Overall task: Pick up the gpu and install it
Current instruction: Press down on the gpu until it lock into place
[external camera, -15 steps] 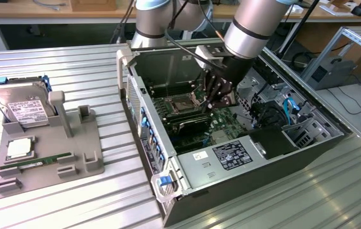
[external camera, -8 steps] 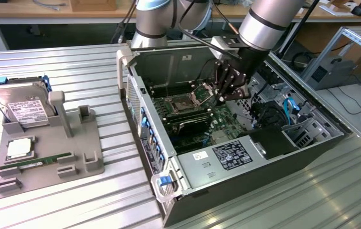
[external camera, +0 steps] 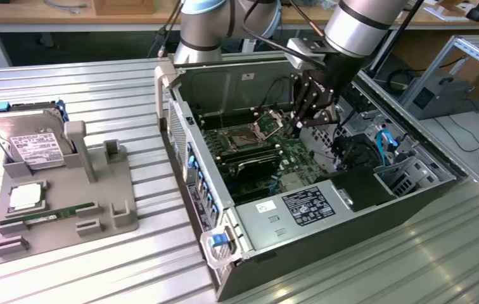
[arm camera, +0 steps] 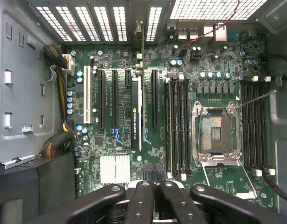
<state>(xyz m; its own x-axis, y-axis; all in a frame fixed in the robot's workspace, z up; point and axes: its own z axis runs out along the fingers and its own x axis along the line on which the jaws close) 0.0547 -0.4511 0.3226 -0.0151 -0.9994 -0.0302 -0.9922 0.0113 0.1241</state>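
Note:
The gpu (arm camera: 136, 112) is a slim black card seen edge-on in the wrist view. It stands upright in a long slot of the green motherboard (arm camera: 218, 186), between other empty slots, with its pale bracket end toward the case's vented rear wall. My gripper (arm camera: 155, 184) is shut, its black fingers (arm camera: 142, 200) pressed together with nothing visible between them. It hangs above the board, apart from the card. In the exterior view the gripper (external camera: 300, 123) is inside the open computer case (external camera: 332, 234), over the edge of the board away from the vented rear wall.
An empty CPU socket (arm camera: 216, 133) and rows of memory slots (arm camera: 178, 126) lie beside the card. Cable bundles (arm camera: 59, 140) and a drive cage (external camera: 404, 171) crowd the case's sides. On the exterior view's left, a grey fixture (external camera: 108, 221) holds a hard drive (external camera: 32, 142) and a RAM stick (external camera: 49, 215).

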